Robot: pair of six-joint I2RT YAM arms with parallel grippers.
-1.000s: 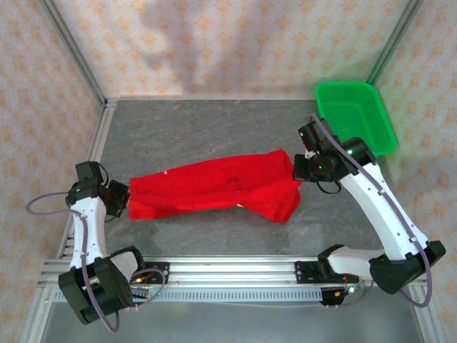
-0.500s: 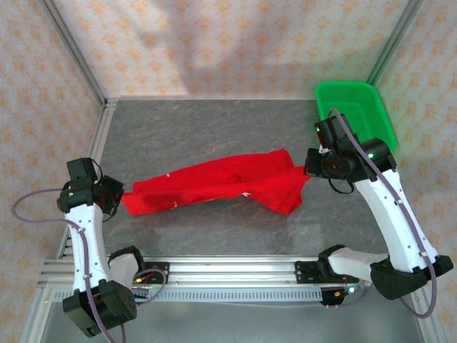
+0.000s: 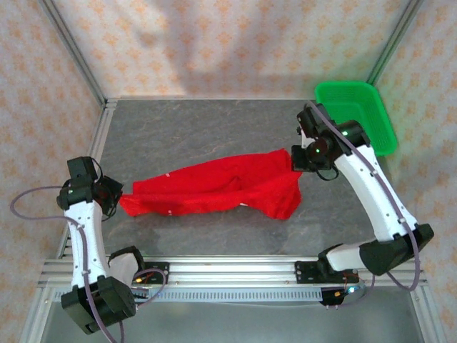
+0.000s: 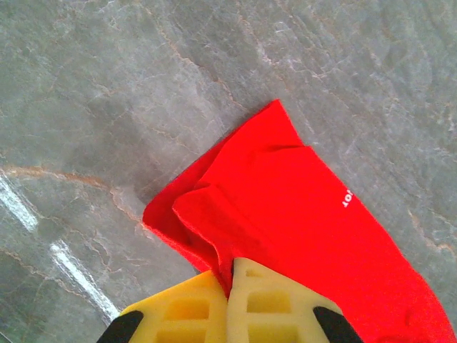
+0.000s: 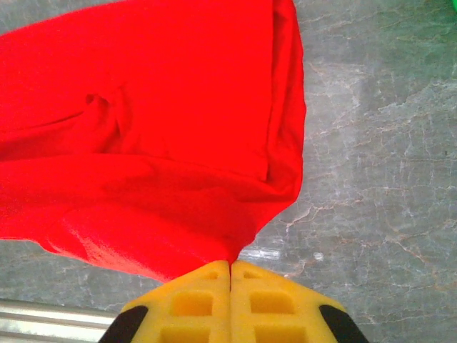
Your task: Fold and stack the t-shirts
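Both left gripper (image 3: 120, 199) and right gripper (image 3: 294, 161) stay clamped on the red t-shirt (image 3: 214, 189). The right one has eased toward frame centre, slackening the stretch; no fold yet.

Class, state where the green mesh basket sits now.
Top view: the green plastic mesh basket sits at the grey marbled table's far right corner, just beyond the right pincer.

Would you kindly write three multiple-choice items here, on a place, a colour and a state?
1. Where is the basket? A) the table, far right corner B) near left corner C) middle
2. What colour is the t-shirt? A) blue B) red C) white
3. The left pincer is: A) open B) shut on the basket C) shut on the t-shirt
1 A, it sits far right in the overhead view; 2 B, bright red cloth; 3 C, its fingers pinch red cloth.
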